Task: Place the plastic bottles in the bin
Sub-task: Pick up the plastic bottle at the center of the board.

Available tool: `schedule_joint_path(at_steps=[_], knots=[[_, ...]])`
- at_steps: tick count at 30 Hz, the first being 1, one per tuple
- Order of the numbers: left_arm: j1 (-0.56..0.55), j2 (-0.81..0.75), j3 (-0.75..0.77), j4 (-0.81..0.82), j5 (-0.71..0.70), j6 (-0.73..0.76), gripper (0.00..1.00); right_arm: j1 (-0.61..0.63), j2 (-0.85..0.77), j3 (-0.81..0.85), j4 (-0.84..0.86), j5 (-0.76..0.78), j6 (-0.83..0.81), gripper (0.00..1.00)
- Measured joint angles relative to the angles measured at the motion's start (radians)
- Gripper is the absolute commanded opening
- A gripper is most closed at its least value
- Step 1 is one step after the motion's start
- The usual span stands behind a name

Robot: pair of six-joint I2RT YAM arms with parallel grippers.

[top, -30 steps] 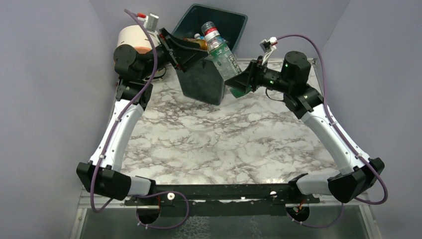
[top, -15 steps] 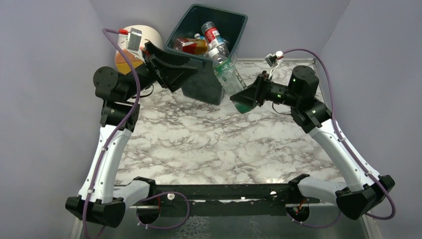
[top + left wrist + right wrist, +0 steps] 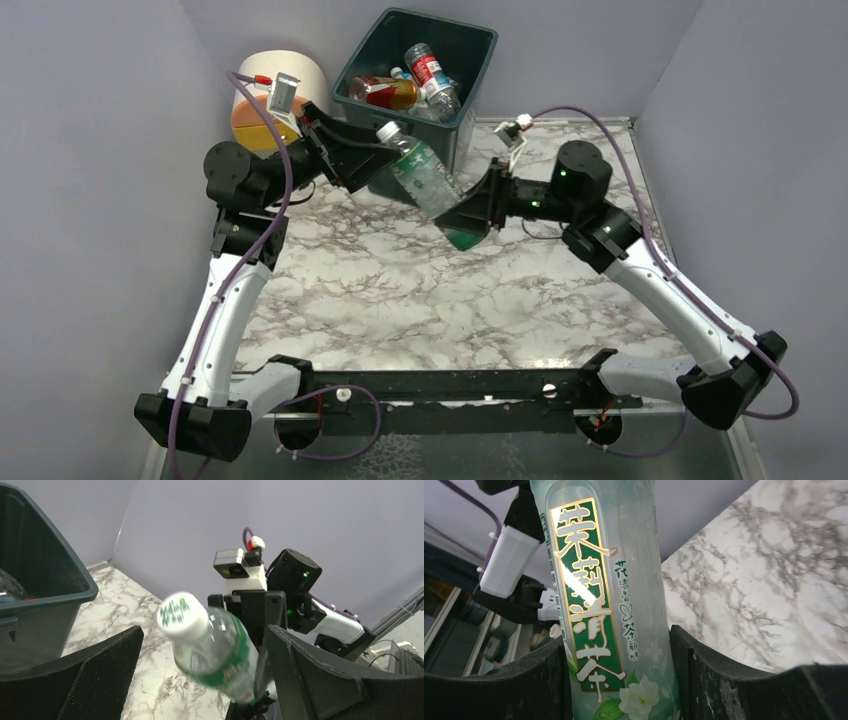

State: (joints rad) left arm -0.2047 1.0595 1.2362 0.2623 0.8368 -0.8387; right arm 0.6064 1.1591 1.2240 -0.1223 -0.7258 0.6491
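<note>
Right gripper (image 3: 462, 213): clamped on base of green-label bottle (image 3: 420, 177) | bottle: tilted above table (image 3: 450, 290), cap end between fingers of left gripper (image 3: 372, 150), spread wide | bin (image 3: 450, 22): far edge, other bottles (image 3: 430, 72) inside.

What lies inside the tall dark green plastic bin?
Inside the dark green bin: an amber bottle with a red label and a clear bottle with a red label. Whatever lies beneath them is only partly covered.
</note>
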Motion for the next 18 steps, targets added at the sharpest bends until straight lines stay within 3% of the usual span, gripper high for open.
schedule_joint_path(at_steps=[6,18], knots=[[0.0,0.014,-0.035,0.021,-0.006,-0.013,0.99,0.137,0.104,0.055,0.031,0.036,0.005,0.62],[0.0,-0.043,-0.04,-0.025,-0.04,0.033,0.99,0.14,0.134,0.138,0.048,0.086,0.006,0.62]])
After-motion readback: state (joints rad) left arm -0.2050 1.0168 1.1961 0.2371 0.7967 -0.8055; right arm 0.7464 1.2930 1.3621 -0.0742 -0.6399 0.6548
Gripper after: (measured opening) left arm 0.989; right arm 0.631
